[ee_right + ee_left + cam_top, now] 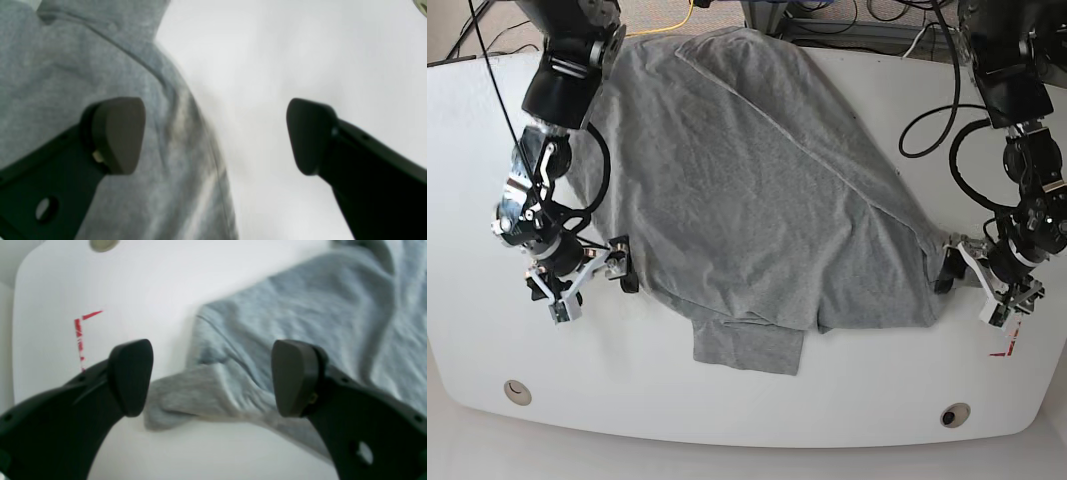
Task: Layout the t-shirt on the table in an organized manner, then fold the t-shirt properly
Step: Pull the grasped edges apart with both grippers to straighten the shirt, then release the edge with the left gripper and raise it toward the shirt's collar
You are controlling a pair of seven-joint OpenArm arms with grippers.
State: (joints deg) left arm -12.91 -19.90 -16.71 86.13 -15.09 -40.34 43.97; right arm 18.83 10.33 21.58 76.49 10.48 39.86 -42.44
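Your white bench [757,405] carries the grey t-shirt [757,190], spread and rumpled between both arms. Your left fingers [211,378] gape wide, empty, straddling its edge; your right fingers [217,136] likewise, one over cloth.

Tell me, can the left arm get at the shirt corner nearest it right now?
Probably yes. The left end effector is open and straddles the folded corner of the t-shirt, which lies flat on the table. Nothing sits between the pads and the cloth.
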